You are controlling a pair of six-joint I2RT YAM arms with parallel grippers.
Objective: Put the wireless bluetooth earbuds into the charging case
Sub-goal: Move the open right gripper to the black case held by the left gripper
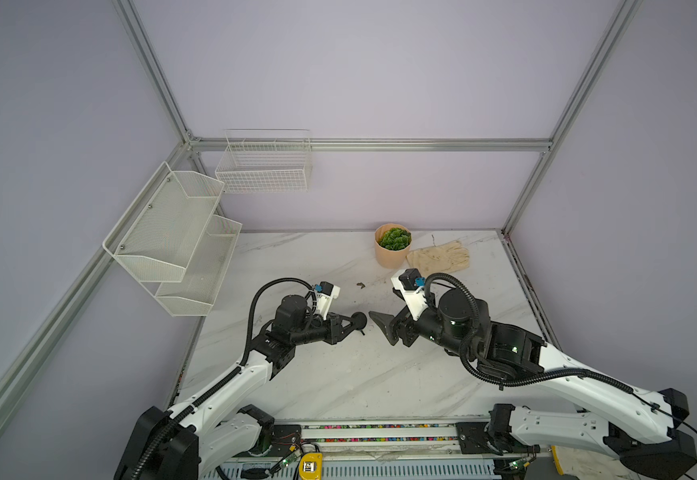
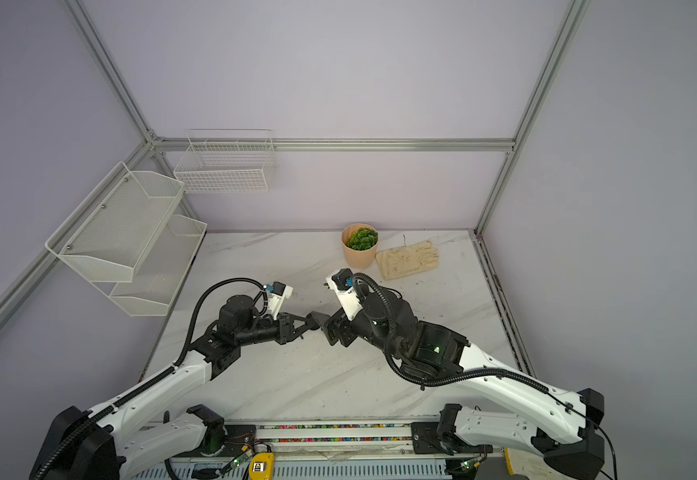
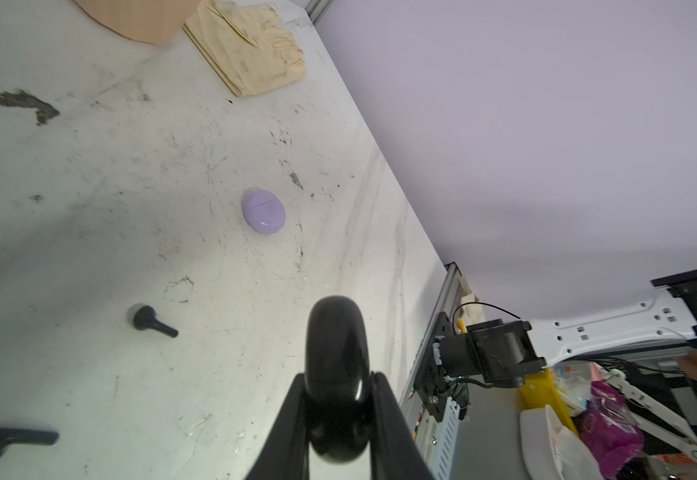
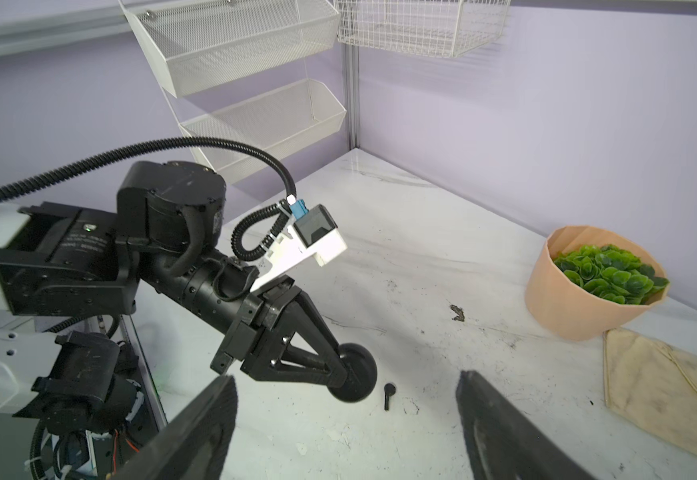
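Observation:
My left gripper (image 1: 355, 323) is shut on a black, round charging case (image 3: 336, 365) and holds it on edge well above the table, its lid closed. The same case (image 4: 357, 372) shows in the right wrist view, with one black earbud (image 4: 388, 401) lying on the marble just beside it. The left wrist view shows two black earbuds on the table, one close by (image 3: 151, 322) and one at the frame's edge (image 3: 6, 442). A closed lilac case (image 3: 263, 210) lies farther off. My right gripper (image 1: 382, 328) faces the held case, open and empty, a short gap away.
A peach pot with a green plant (image 1: 392, 249) and a cream glove (image 1: 438, 255) sit at the back right of the marble table (image 1: 338, 386). A dirt smudge (image 1: 360, 285) marks the middle. White mesh shelves (image 1: 172, 232) and a wire basket (image 1: 263, 166) hang on the walls at left.

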